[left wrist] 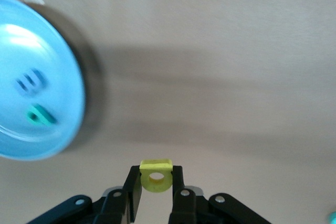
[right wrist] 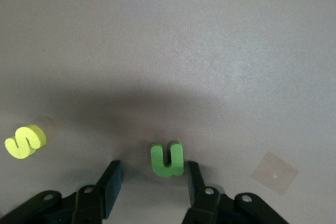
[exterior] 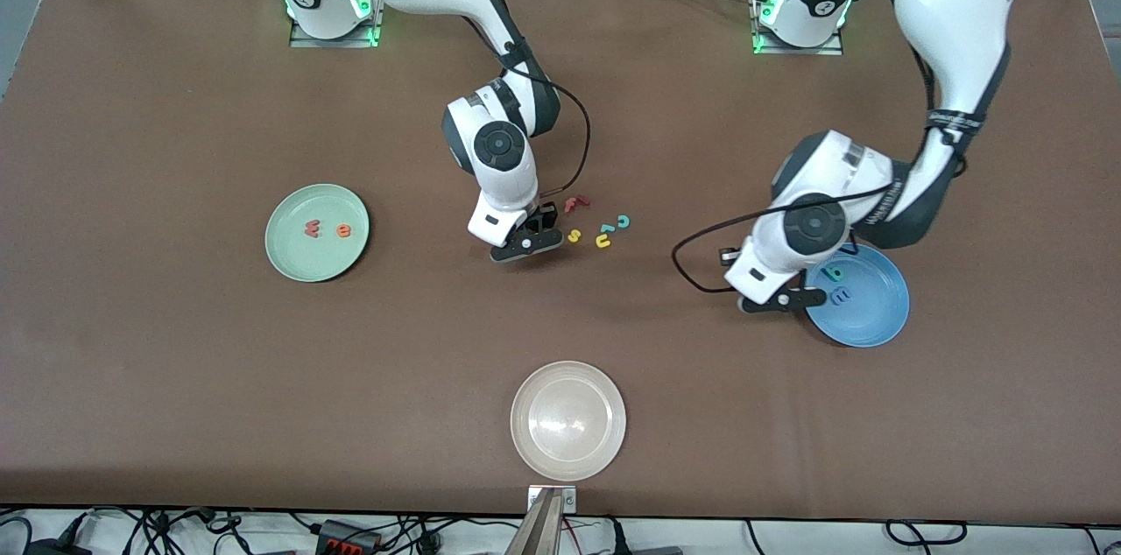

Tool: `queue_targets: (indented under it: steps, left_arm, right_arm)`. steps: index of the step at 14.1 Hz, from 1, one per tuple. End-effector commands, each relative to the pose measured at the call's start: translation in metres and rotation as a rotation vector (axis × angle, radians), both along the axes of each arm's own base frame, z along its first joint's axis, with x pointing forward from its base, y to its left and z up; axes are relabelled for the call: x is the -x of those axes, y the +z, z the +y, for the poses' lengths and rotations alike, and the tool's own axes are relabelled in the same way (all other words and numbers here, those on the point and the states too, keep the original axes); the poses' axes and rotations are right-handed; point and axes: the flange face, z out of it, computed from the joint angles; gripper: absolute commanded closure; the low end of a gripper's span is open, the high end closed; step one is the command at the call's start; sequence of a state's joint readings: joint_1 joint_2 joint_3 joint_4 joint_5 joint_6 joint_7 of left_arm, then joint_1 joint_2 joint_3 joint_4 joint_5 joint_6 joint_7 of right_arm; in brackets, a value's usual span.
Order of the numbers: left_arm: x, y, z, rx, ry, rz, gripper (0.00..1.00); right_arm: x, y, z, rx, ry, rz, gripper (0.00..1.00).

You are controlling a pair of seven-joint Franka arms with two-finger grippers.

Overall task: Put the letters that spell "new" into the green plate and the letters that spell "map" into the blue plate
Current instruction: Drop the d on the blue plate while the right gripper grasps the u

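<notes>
The green plate [exterior: 289,262] holds the red "w" [exterior: 311,228] and the orange "e" [exterior: 344,231]. The blue plate [exterior: 876,323] holds the teal "p" [exterior: 832,272] and the dark blue "m" [exterior: 841,297]. My left gripper [exterior: 782,299] hangs by that plate's rim toward the right arm's end, shut on the yellow "a" [left wrist: 156,176]. The wrist view shows the blue plate [left wrist: 58,61] off to one side. My right gripper [right wrist: 152,170] is low at the table's middle and open. The green "n" [right wrist: 167,159] lies between its fingers, close against one of them. The wrist hides it in the front view.
Beside the right gripper [exterior: 525,244], toward the left arm's end, lie a red "f" [exterior: 575,204], a yellow "s" [exterior: 574,235], a yellow "u" [exterior: 603,241] and a teal "c" [exterior: 623,221]. A cream-white plate [exterior: 567,450] stands near the front edge.
</notes>
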State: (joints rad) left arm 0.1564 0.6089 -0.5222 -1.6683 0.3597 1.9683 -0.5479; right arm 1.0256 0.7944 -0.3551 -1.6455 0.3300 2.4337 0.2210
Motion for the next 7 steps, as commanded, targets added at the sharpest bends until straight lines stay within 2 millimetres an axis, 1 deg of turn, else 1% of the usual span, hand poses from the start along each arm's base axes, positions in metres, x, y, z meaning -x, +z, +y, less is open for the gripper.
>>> queue_targets:
  steps: [1, 2, 3, 4, 5, 6, 7]
  left_arm:
    - [-0.014, 0.000, 0.050, -0.028, -0.153, 0.008, 0.97]
    - [-0.017, -0.002, 0.063, -0.041, -0.199, 0.011, 0.97]
    - [-0.019, -0.006, 0.083, -0.049, -0.233, 0.022, 0.97]
    - [-0.022, -0.012, 0.109, -0.047, -0.248, 0.030, 0.97]
    - [-0.024, -0.019, 0.133, -0.034, -0.260, 0.044, 0.97]
    - [-0.025, -0.025, 0.145, -0.027, -0.275, 0.049, 0.97]
    - [-0.026, -0.031, 0.158, -0.022, -0.284, 0.042, 0.97]
  right_arm:
    - [-0.005, -0.005, 0.002, 0.000, 0.024, -0.024, 0.43]
    - [-0.005, -0.007, 0.002, 0.003, 0.024, -0.022, 0.46]
    - [-0.005, -0.009, 0.001, 0.007, 0.026, -0.023, 0.48]
    - [-0.006, -0.009, 0.001, 0.006, 0.026, -0.028, 0.56]
    - [-0.007, -0.010, 0.000, 0.006, 0.028, -0.030, 0.61]
    - [-0.008, -0.011, -0.002, 0.007, 0.033, -0.030, 0.67]
    - [-0.010, -0.011, -0.005, 0.008, 0.040, -0.030, 0.77]
